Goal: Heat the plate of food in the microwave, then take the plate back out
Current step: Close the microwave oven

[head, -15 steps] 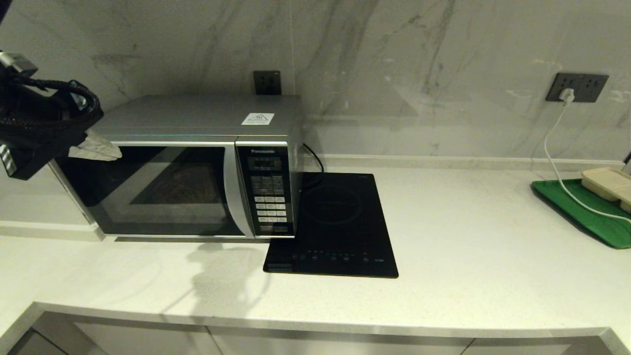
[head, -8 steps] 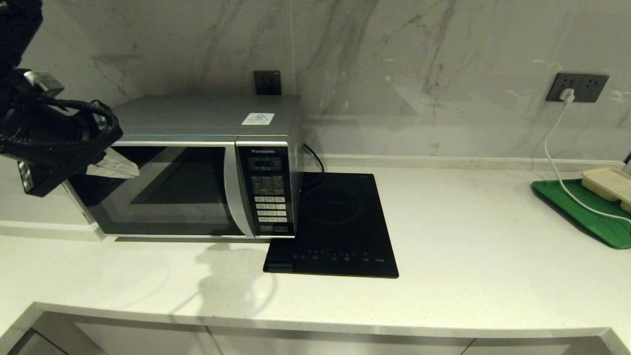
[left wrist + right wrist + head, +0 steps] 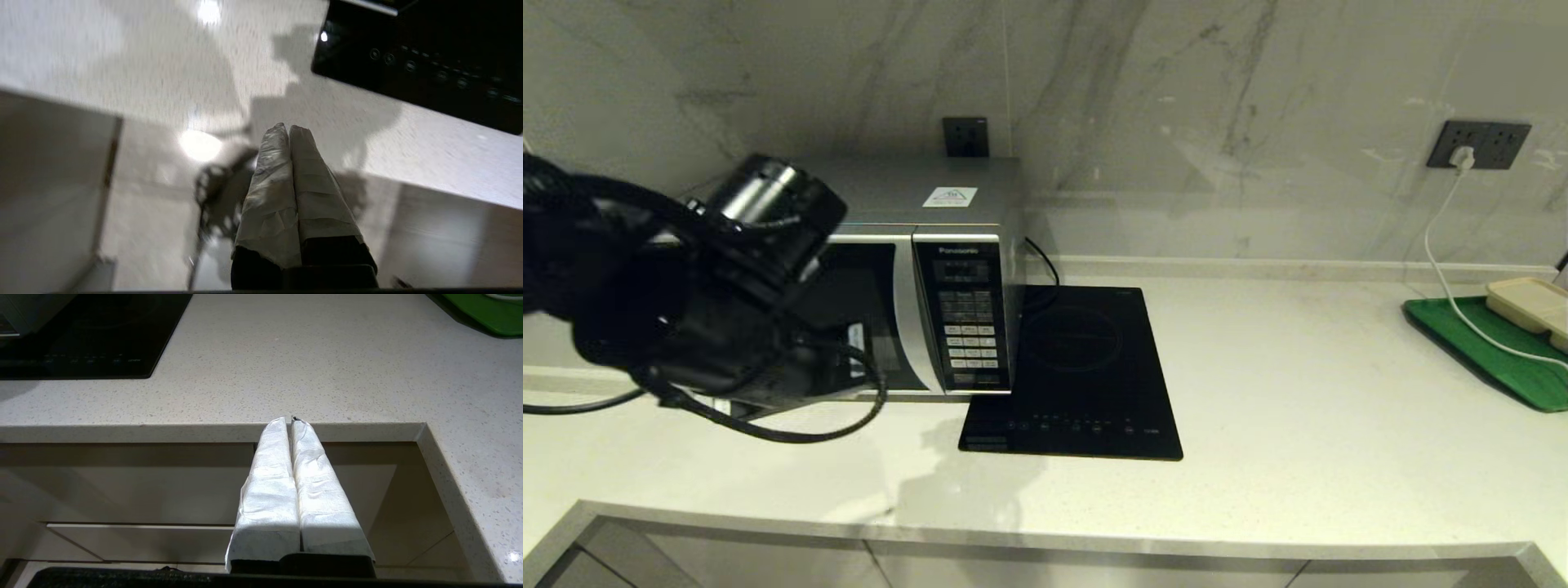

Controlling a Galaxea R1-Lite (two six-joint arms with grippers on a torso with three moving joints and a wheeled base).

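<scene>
The silver microwave stands at the back left of the counter with its dark glass door closed. My left arm hangs in front of that door and hides most of it. In the left wrist view my left gripper is shut with nothing in it, pointing down over the counter's front edge near the hob's corner. My right gripper is parked below the counter's front edge, shut and empty. The plate of food is out of view.
A flat black induction hob lies right beside the microwave. At the far right a green tray carries a beige tray, with a white cable running from a wall socket. The white counter spreads between them.
My left arm swung from beside the microwave's upper left corner to the right and down, now covering the door. Its taped fingers have left the head view.
</scene>
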